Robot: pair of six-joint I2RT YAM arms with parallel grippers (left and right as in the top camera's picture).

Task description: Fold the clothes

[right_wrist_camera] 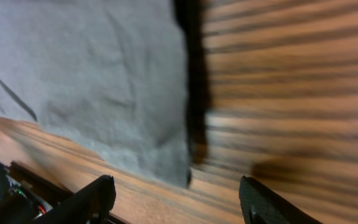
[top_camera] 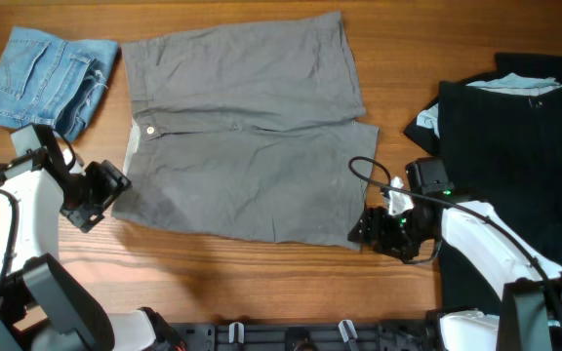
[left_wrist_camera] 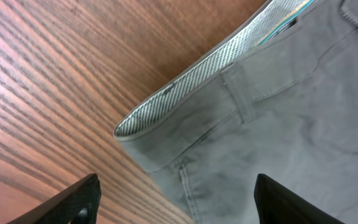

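Grey cotton shorts (top_camera: 247, 127) lie spread flat mid-table, waistband to the left, legs to the right. My left gripper (top_camera: 105, 195) is open at the waistband's near corner; the left wrist view shows that corner (left_wrist_camera: 166, 118) and its patterned lining between the fingers (left_wrist_camera: 176, 202). My right gripper (top_camera: 371, 229) is open at the near leg's hem corner, which shows in the right wrist view (right_wrist_camera: 173, 155) between the fingers (right_wrist_camera: 176, 199). Light-blue denim shorts (top_camera: 47, 78) lie folded at the far left. Black garments (top_camera: 515, 156) lie at the right.
The wooden table (top_camera: 261, 283) shows bare along the front. A black rail (top_camera: 291, 336) runs along the near edge. A cable (top_camera: 364, 171) loops from the right arm over the grey shorts' near leg.
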